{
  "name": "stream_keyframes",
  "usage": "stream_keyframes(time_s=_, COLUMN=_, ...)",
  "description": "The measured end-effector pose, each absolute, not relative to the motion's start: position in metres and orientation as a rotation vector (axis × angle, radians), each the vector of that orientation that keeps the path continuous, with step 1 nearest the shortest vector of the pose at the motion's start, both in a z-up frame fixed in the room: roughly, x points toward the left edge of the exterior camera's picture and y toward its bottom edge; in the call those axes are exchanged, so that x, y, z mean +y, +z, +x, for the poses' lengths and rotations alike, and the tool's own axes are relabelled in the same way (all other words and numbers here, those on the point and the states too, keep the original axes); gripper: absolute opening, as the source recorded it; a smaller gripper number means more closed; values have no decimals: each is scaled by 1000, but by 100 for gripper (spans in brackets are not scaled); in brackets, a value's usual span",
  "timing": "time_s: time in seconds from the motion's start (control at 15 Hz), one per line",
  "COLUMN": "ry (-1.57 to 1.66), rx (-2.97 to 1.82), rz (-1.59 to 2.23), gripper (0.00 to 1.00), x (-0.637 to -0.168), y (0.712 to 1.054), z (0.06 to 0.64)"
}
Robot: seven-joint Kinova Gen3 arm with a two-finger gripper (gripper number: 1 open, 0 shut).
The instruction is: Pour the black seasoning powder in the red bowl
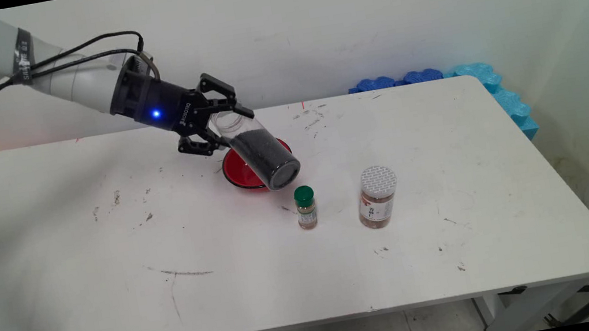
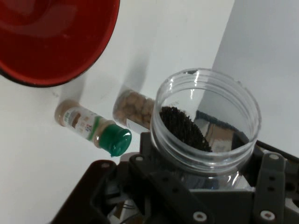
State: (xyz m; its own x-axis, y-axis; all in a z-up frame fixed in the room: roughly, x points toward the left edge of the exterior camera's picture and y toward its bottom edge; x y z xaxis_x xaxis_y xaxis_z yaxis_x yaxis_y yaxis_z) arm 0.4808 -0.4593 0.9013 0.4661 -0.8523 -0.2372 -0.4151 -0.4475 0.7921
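Nearest the main camera, on the white desk (image 1: 82, 267), stand two spice jars. One is a small jar with a green cap (image 1: 306, 207); to its right, apart from it, is a larger jar with a white patterned lid (image 1: 378, 197), filled with something brown. Both are upright. Behind the small jar sits a red bowl (image 1: 240, 172), partly hidden by a clear plastic jar (image 1: 259, 149). This clear jar is held in the air, tilted steeply, its dark end low and toward the camera, above the bowl's right part, its open mouth up at the gripper (image 1: 219, 124). Dark grains fill the lower part of it. The jaws are pinching the clear jar near its mouth. Black cables run along the white arm, and a blue light glows on the wrist. Blue foam pieces (image 1: 483, 79) lie past the desk's far right corner, against the wall.

From the hand camera, the clear jar's open mouth (image 2: 205, 119) fills the middle, dark grains visible inside, with the gripper's black linkage (image 2: 187, 196) around and under it. Beyond it lie the green-capped jar (image 2: 96, 130) and part of the brown-filled jar (image 2: 135, 109). The red bowl (image 2: 51, 42) takes up the upper left corner.
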Motion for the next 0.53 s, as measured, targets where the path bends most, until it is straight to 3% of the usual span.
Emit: stream_keyframes(time_s=0.53, ry=-917, rx=-918, rz=2118, gripper=0, x=-459, y=898, z=481)
